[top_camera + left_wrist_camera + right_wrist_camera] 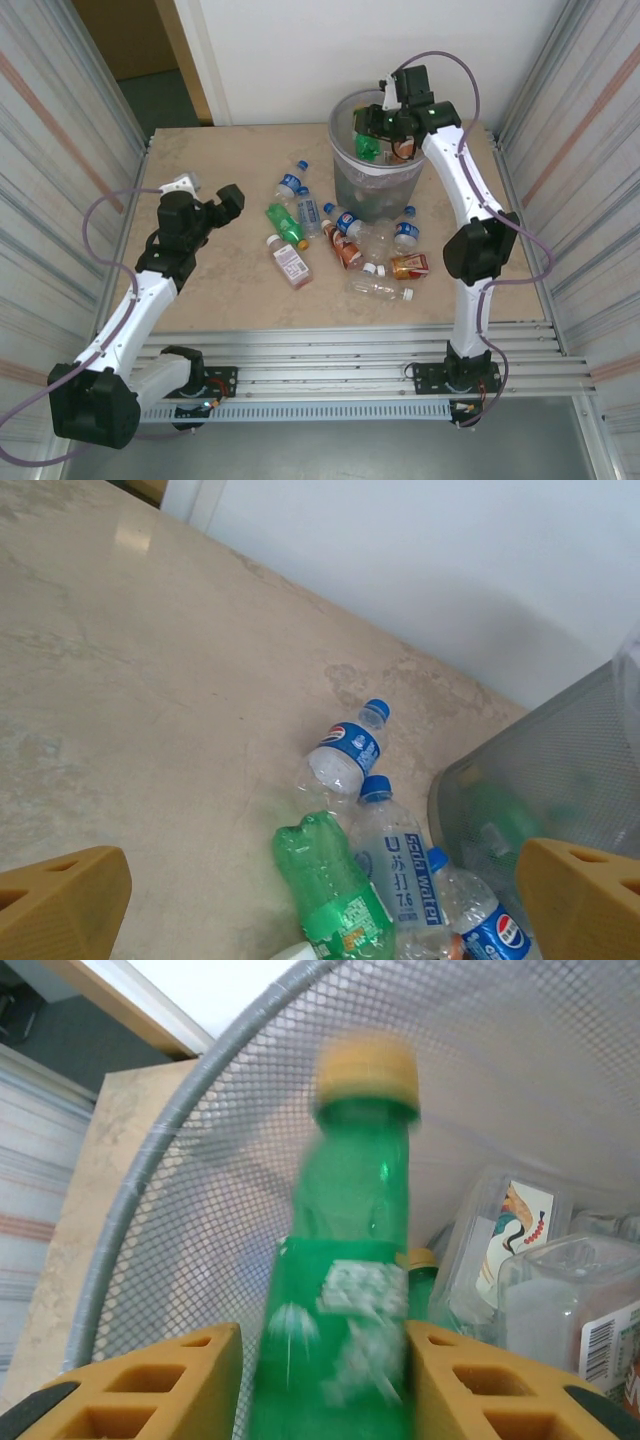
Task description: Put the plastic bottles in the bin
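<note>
Two grippers work far apart: the left gripper point(208, 193) hovers with jaws wide and empty above the left side of the worktop point(220, 285). Some ten plastic bottles point(291, 262) lie scattered mid-worktop, just before the bin point(348, 190), with more inside it. Light, thin-walled, slick and prone to roll or buckle, they are probably best taken across the body near the stiffer shoulder. Over the bin, the right gripper point(378, 128) flanks a blurred green bottle point(345, 1290); whether it is clamped or let go I cannot tell.
</note>
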